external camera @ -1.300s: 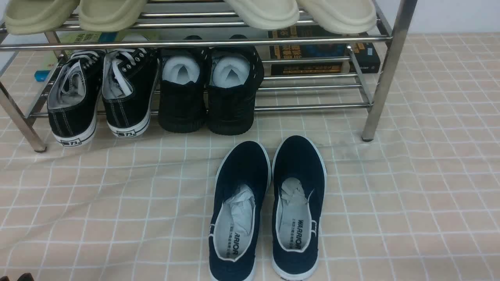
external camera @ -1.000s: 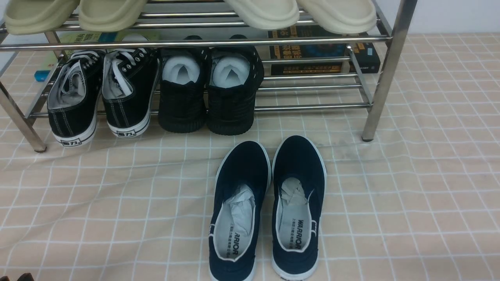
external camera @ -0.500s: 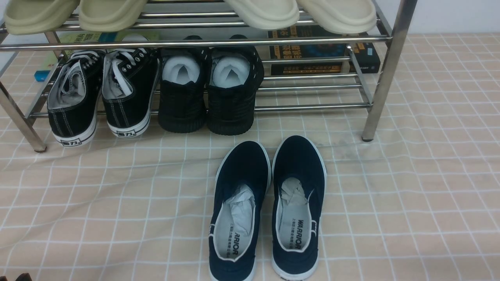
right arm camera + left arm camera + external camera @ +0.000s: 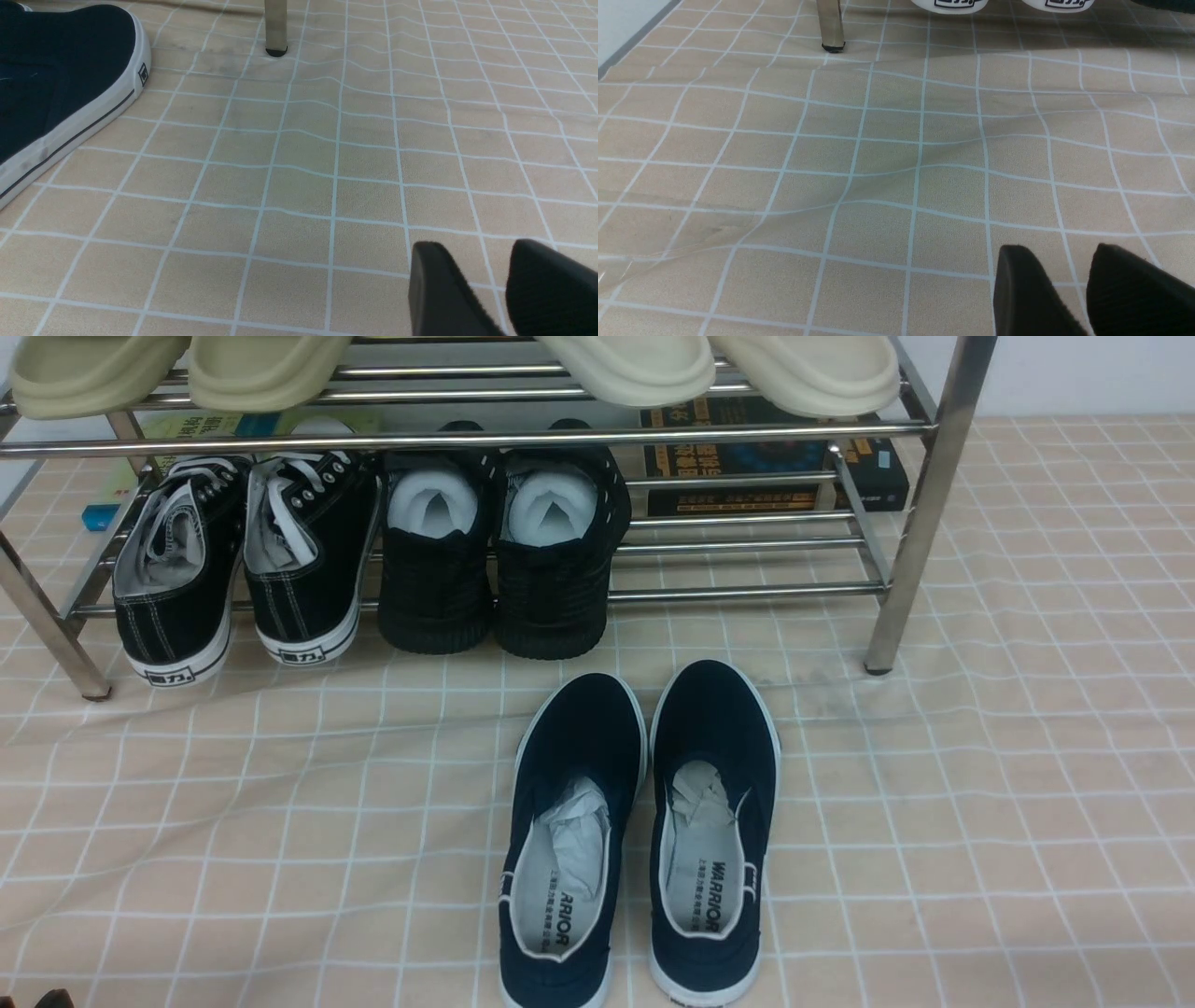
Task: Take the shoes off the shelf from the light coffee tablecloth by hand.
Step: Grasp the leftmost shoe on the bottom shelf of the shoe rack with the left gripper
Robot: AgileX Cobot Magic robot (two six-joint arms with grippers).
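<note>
My left gripper [image 4: 1059, 248], barely parted and empty, might clip the shelf [image 4: 747, 428] bar reaching the shoes [image 4: 299, 583] upper left, or grab the neighbouring black pair [image 4: 551, 588] instead.

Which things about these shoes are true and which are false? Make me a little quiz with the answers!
1. The lace-up sneakers sit on the bottom row of the shelf. True.
2. The navy slip-ons are on the shelf too. False: they lie on the tablecloth in front of it.
3. The left gripper is holding a sneaker. False: it is open and empty, over bare cloth.
4. The all-black shoes next to the sneakers have white paper stuffed inside. True.
5. The top row of the shelf has nothing on it. False: pale slippers sit there.
</note>
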